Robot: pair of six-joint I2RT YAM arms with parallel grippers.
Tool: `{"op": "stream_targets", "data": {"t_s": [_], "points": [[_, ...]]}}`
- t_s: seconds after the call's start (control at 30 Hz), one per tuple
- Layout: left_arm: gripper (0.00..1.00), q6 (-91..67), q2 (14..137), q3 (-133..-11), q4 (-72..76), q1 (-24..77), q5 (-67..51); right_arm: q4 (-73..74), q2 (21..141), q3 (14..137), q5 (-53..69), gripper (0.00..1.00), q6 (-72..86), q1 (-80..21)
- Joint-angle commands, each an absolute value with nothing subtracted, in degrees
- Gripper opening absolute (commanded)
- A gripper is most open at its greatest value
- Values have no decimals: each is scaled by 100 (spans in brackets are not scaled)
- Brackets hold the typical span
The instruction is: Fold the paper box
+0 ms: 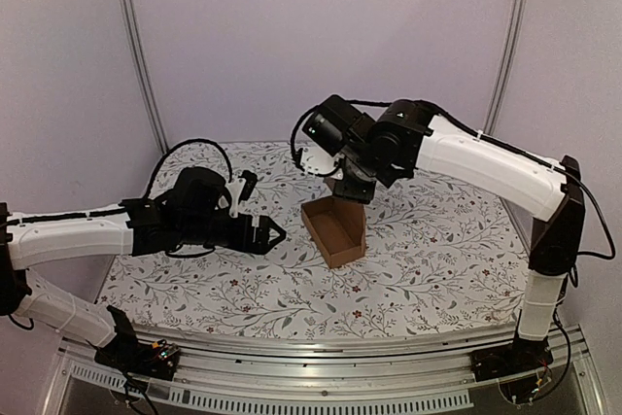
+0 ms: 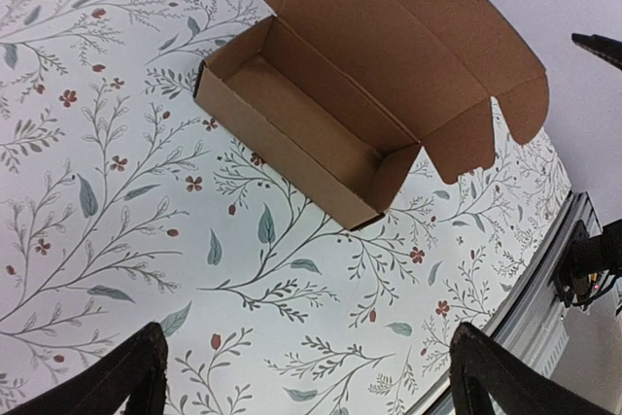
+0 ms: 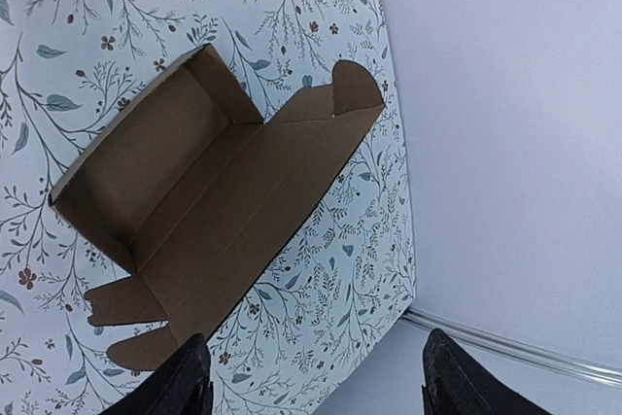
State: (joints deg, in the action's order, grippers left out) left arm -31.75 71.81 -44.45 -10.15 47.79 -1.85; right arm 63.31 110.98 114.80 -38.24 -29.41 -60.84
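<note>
The paper box (image 1: 333, 230) is a small brown carton standing on the floral cloth at mid-table, its tray open upward and its lid flap raised on the far side. In the left wrist view the tray (image 2: 301, 128) lies ahead of me with the lid (image 2: 408, 36) leaning back, tabs at its ends. My left gripper (image 1: 267, 233) hovers left of the box, open and empty, with its fingertips (image 2: 146, 371) wide apart. My right gripper (image 1: 348, 191) hangs high above the table. It is open and looks down on the tray (image 3: 146, 182) and lid (image 3: 262, 201), holding nothing.
A floral tablecloth (image 1: 428, 259) covers the table. A metal rail (image 1: 321, 357) runs along the near edge by the arm bases. Pale walls close in behind and at both sides, with aluminium posts (image 1: 136, 46) in the back corners.
</note>
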Motion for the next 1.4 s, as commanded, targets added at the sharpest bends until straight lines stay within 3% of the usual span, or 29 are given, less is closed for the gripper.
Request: {"op": "stream_targets", "data": {"t_s": [0.0, 0.2, 0.43, 0.6, 0.8, 1.37], "points": [[99, -3064, 7256, -4493, -1061, 4652, -152, 5948, 10448, 11338, -3766, 74, -2564, -6026], [100, -2781, 7707, -4972, -1216, 4561, -96, 5244, 9472, 10262, -3426, 80, -2069, -5922], [100, -2571, 8471, -5662, -1236, 4208, -132, 3869, 7688, 8095, -2481, 99, -1301, -5663], [96, -2277, 9405, -6529, -1421, 4081, -23, 3588, 6953, 7156, -2369, 99, -830, -5632], [83, -1973, 10571, -7432, -1466, 3925, -35, 3545, 6464, 6419, -2317, 99, -349, -5633], [63, -1663, 12394, -8986, -1595, 3720, -369, 3508, 6033, 5880, -1928, 99, -114, -5631]]}}
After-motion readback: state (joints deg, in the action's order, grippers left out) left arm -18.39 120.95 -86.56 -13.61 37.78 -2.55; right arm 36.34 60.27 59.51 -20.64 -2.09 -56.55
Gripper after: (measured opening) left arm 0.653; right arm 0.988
